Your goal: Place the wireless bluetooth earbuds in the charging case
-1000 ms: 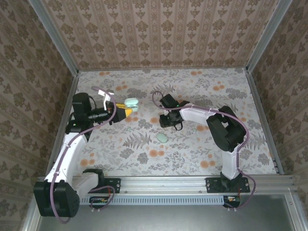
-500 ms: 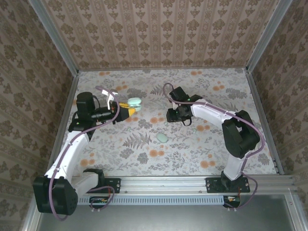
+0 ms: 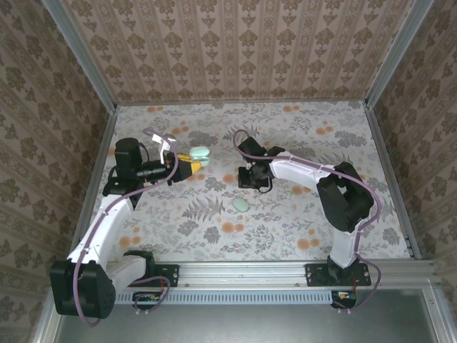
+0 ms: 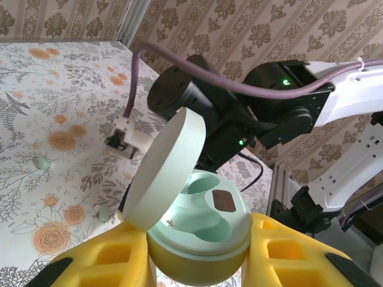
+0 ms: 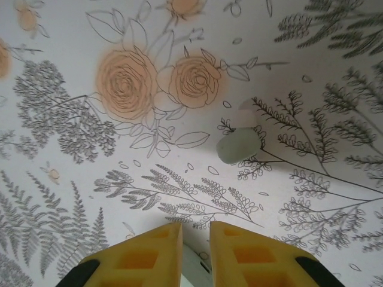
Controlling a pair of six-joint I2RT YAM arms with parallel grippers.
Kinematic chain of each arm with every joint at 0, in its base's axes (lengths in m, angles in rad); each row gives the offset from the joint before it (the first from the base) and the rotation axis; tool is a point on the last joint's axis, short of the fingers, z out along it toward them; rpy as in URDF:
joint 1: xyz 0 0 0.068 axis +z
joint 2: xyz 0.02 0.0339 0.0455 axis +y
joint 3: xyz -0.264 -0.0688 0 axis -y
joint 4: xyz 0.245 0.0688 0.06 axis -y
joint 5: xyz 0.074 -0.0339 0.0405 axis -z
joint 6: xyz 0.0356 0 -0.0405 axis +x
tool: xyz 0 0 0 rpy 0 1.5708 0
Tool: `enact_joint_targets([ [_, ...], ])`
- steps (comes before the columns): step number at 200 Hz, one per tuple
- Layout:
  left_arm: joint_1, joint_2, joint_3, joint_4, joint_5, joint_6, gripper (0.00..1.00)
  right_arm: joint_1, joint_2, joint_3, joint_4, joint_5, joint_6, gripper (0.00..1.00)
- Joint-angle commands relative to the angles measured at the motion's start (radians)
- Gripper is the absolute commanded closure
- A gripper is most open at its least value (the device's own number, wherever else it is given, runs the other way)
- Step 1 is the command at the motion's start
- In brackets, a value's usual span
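Drawn back toward the charging case [image 4: 200, 224], which the left gripper [image 4: 200, 263] clamps lid-open on its extended arm, the right gripper [image 5: 195, 236] points down from a bent arm, jaws nearly together on nothing, one earbud [image 5: 238, 145] on the table [image 5: 335, 239] just beyond, right of the case.

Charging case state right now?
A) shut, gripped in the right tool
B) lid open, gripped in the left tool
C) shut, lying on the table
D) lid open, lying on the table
B: the left wrist view shows the charging case clamped between the left tool's yellow fingers, with its lid swung up.
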Motion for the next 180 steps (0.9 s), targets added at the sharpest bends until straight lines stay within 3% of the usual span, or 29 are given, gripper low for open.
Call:
enact_joint_targets([
  [1,0.000,-0.014,-0.015,0.008,0.004,0.017,0.85,0.003,0.030,0.034,-0.014,0.019,0.016,0.81],
  [93,0.001,-0.017,-0.025,0.016,-0.005,0.005,0.85,-0.045,0.271,0.344,-0.150,-0.082,-0.235,0.85],
  [136,0.002,-0.020,-0.023,0.012,-0.013,0.003,0.85,-0.074,0.328,0.372,-0.185,-0.110,-0.279,0.88],
  [180,0.001,-0.019,-0.027,0.019,-0.019,-0.001,0.85,-0.100,0.278,0.289,-0.209,-0.101,-0.300,0.89],
])
